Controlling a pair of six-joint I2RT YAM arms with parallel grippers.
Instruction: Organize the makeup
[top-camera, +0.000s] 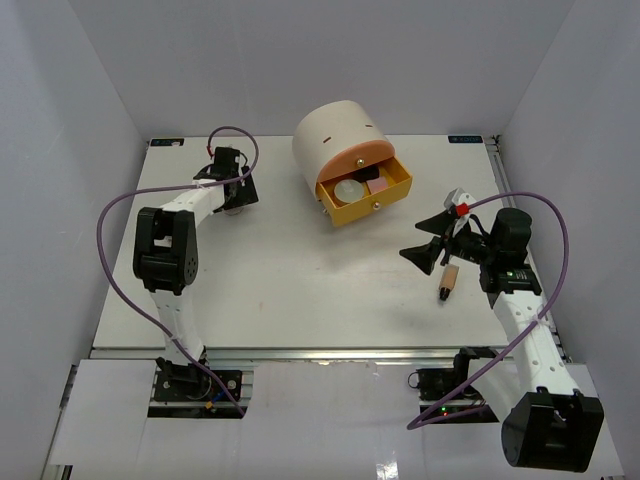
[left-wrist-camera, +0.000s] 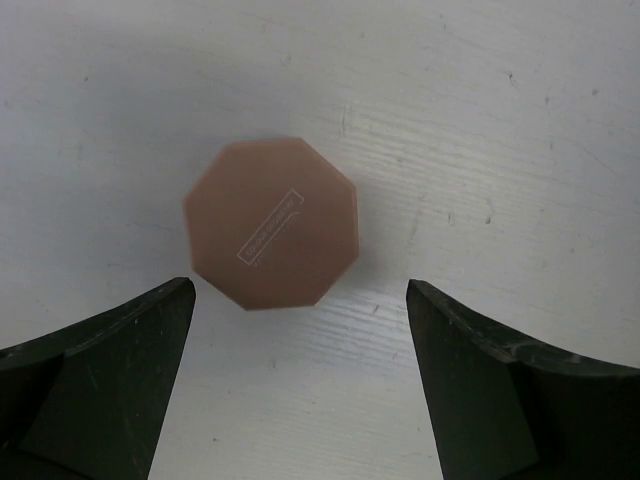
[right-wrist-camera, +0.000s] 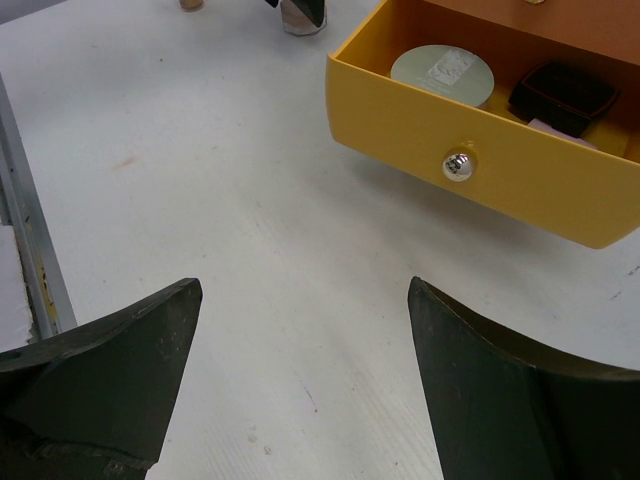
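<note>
The big cream cylindrical drum (top-camera: 335, 135) is standing at the far middle of the white table (top-camera: 300, 290). Its yellow drawer (right-wrist-camera: 540, 190) is hanging open, holding a silver-white round compact (right-wrist-camera: 443, 73) beside a black square case (right-wrist-camera: 562, 95). A tan tube (top-camera: 447, 281) is lying just beside the right gripper (right-wrist-camera: 300, 300), its long axis running near-to-far and its dark end toward the arms. The left gripper (left-wrist-camera: 300, 320) is hovering over a flat pink octagonal disc (left-wrist-camera: 271, 222). Both pairs of fingers are gaping wide, gripping nothing.
</note>
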